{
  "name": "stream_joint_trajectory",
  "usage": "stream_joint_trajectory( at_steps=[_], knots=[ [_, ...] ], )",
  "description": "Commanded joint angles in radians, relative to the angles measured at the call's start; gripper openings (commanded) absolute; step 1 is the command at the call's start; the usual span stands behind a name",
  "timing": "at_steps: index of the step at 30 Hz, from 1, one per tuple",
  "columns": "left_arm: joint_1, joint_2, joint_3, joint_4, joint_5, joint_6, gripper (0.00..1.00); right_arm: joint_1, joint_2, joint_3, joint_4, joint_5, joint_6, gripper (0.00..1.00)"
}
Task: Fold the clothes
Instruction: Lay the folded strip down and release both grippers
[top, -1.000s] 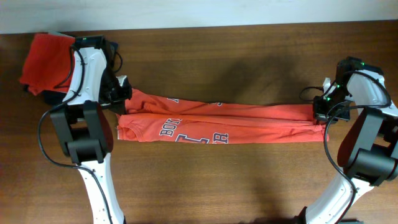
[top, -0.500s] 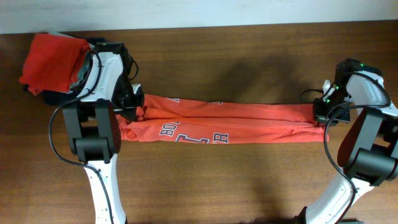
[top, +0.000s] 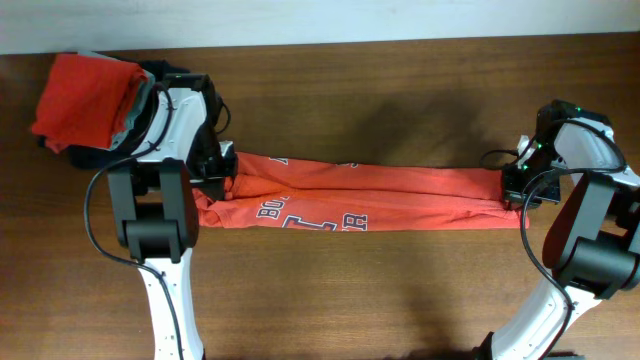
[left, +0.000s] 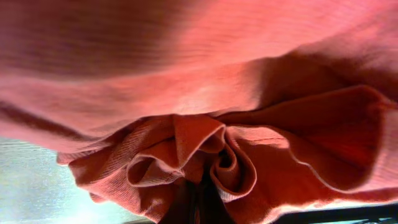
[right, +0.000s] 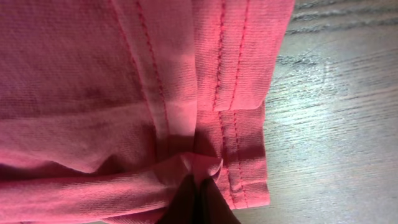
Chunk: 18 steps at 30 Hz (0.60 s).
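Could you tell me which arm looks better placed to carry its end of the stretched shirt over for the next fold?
Probably the right arm: its jaws are shut on the shirt's flat, stitched hem, which should lay over neatly. The left arm's jaws hold a bunched end beside the folded pile.

orange-red T-shirts: 2 total
lettered orange-red T-shirt: 1
orange-red T-shirt w/ no lettering showing: 1, top of pile
dark garment: 1 seen, mostly hidden under pile; can't tell if more
robot arms: 2, i.e. left arm + right arm
hands: 2, i.e. left hand + right hand
bench: 1
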Motion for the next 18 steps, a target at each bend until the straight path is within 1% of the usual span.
stream_joint_trajectory(
  at_steps=[1, 2, 3, 5, 7, 9, 12, 14, 15, 16, 18],
  knots=[
    [0.0, -0.028, -0.008, 0.004, -0.013, -0.012, 0.35, -0.003, -0.008, -0.005, -0.002, 0.027, 0.008, 0.4],
    [0.002, -0.028, -0.006, 0.006, -0.012, -0.012, 0.43, -0.003, -0.008, -0.001, -0.002, 0.027, 0.008, 0.49],
    [0.004, -0.028, -0.001, 0.006, -0.012, -0.011, 0.49, -0.003, -0.008, 0.007, -0.004, 0.027, 0.008, 0.54],
    [0.01, -0.028, 0.034, 0.004, -0.012, -0.011, 0.57, -0.003, -0.008, 0.037, -0.015, 0.018, 0.008, 0.7],
    [0.013, -0.028, 0.098, -0.013, -0.012, -0.011, 0.61, -0.002, -0.008, 0.087, -0.043, 0.003, 0.008, 0.76],
    [0.014, -0.028, 0.192, -0.04, -0.012, -0.011, 0.63, -0.002, -0.008, 0.153, -0.082, -0.031, 0.008, 0.79],
    [0.011, -0.028, 0.356, -0.076, -0.01, -0.012, 0.69, -0.001, -0.008, 0.264, -0.15, -0.102, 0.008, 0.8],
    [0.005, -0.029, 0.431, -0.076, 0.011, -0.012, 0.8, -0.001, -0.008, 0.323, -0.188, -0.171, 0.008, 0.79],
    [0.002, -0.029, 0.457, -0.076, 0.026, -0.011, 0.84, 0.0, -0.008, 0.344, -0.203, -0.209, 0.008, 0.79],
    [-0.003, -0.029, 0.472, -0.076, 0.04, -0.011, 0.86, 0.002, -0.008, 0.36, -0.217, -0.246, 0.008, 0.78],
    [-0.011, -0.029, 0.468, -0.076, 0.042, -0.007, 0.85, 0.012, -0.008, 0.366, -0.226, -0.287, 0.006, 0.76]
  ],
)
